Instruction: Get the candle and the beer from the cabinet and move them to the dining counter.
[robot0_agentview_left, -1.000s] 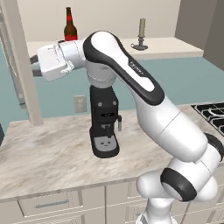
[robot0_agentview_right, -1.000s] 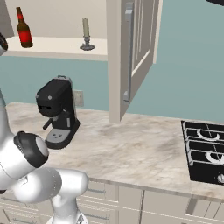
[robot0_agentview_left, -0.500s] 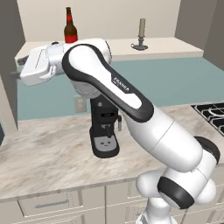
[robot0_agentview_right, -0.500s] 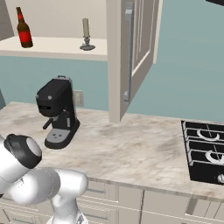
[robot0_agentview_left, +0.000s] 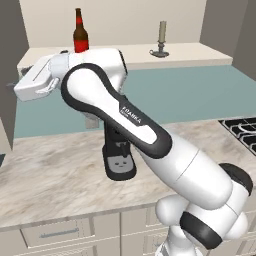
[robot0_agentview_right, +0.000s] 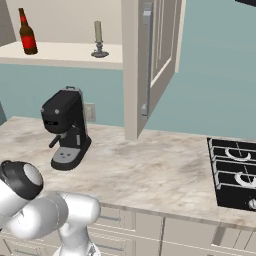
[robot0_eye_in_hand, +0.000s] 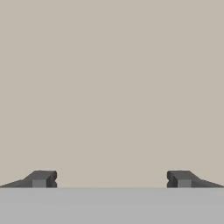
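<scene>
On the light shelf of the open cabinet (robot0_agentview_left: 195, 52) stand the beer (robot0_agentview_left: 79, 36), a dark brown bottle with a red label, at the left, and the candle (robot0_agentview_left: 161, 40) in its dark holder to its right. From the other side the beer (robot0_agentview_right: 27, 34) and the candle (robot0_agentview_right: 99, 40) stand left of the cabinet's open door (robot0_agentview_right: 150, 65). My gripper (robot0_agentview_left: 12, 86) is far left, below and left of the beer, apart from it. In the hand view the gripper (robot0_eye_in_hand: 111, 179) is open, empty, facing a plain beige surface. The dining counter is out of view.
A black coffee machine (robot0_agentview_right: 66, 127) stands on the marbled worktop (robot0_agentview_right: 150, 170) below the shelf, half hidden behind my arm in the left base view (robot0_agentview_left: 119, 161). A black stove top (robot0_agentview_right: 235, 172) lies at the right. Drawers (robot0_agentview_left: 55, 232) run under the worktop.
My hand has swung further left and slightly down, away from the coffee machine, and the forearm now crosses in front of it. The gripper stayed open. Beer and candle have not moved.
</scene>
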